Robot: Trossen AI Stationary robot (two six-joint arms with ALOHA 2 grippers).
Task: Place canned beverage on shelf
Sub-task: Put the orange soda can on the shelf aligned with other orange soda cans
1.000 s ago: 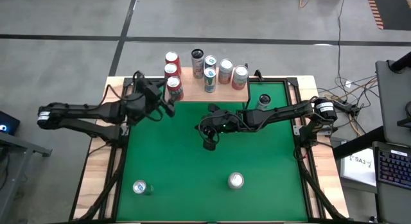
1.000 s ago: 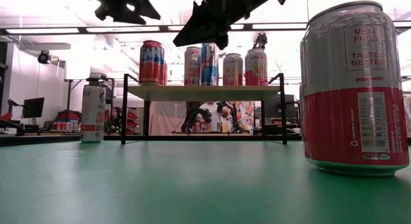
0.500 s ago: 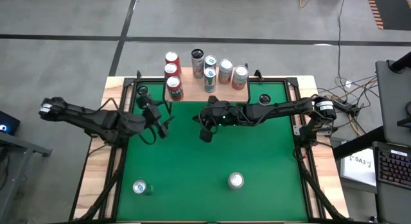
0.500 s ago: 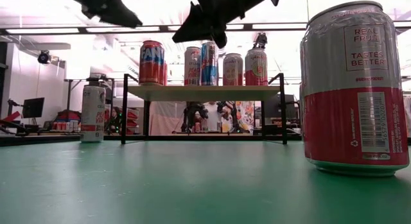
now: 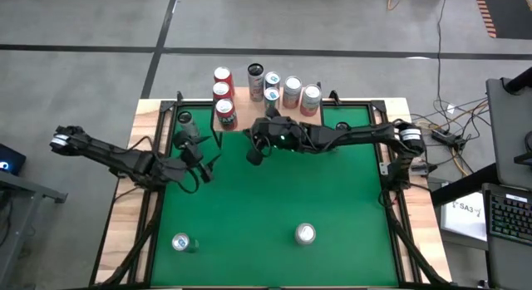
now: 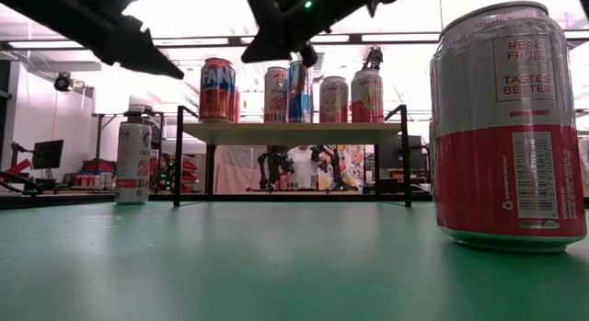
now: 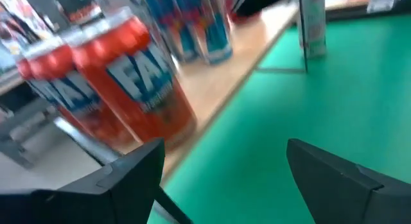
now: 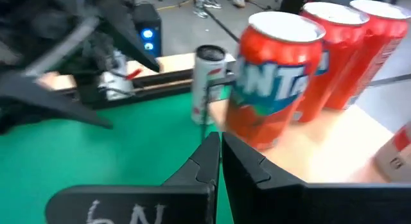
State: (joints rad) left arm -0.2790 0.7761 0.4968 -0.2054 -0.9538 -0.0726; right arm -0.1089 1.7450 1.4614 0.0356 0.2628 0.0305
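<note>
The shelf [image 5: 266, 107] stands at the table's far edge, and its wooden top [image 6: 290, 132] carries several upright cans. A red can [image 5: 225, 114] stands at the shelf's front left corner and shows close up in the left wrist view [image 7: 138, 89] and the right wrist view [image 8: 276, 89]. My left gripper [image 5: 206, 161] is open and empty, over the green table, near and left of that corner [image 7: 225, 160]. My right gripper [image 5: 253, 153] is shut and empty [image 8: 220, 144], in the air just in front of the shelf. Loose cans stand upright on the table.
A silver can [image 5: 184, 120] stands on the table left of the shelf [image 6: 133, 160]. Two more cans stand near the front edge, one at the left [image 5: 181, 242] and one in the middle [image 5: 305, 233], the latter close to the low camera [image 6: 511, 128]. Open green table lies between.
My left gripper has drawn back from the red can at the shelf's front left corner, toward the table's near left. The can stays upright on the shelf. My right gripper has gone toward the far left, up to the shelf's front.
</note>
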